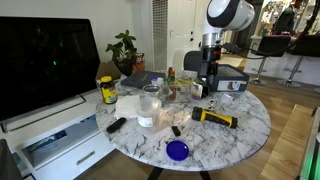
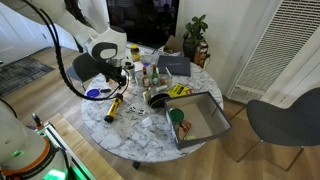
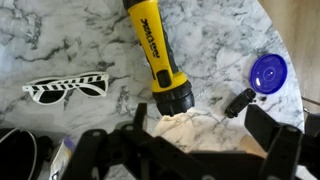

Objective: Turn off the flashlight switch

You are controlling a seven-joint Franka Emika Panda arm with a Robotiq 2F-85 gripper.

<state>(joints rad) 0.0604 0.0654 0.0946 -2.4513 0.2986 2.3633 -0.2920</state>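
The flashlight [image 3: 158, 55] lies flat on the marble table [image 3: 60, 40], and the gripper [image 3: 185, 155] hovers above its black end with 2 fingers wide apart and empty, so I judge the switch is not yet pressed.

Both exterior views face the round white marble table [image 1: 250, 122] from afar, on different sides; your wrist camera looks down closely at marble beyond the black pincer [image 3: 197, 122].
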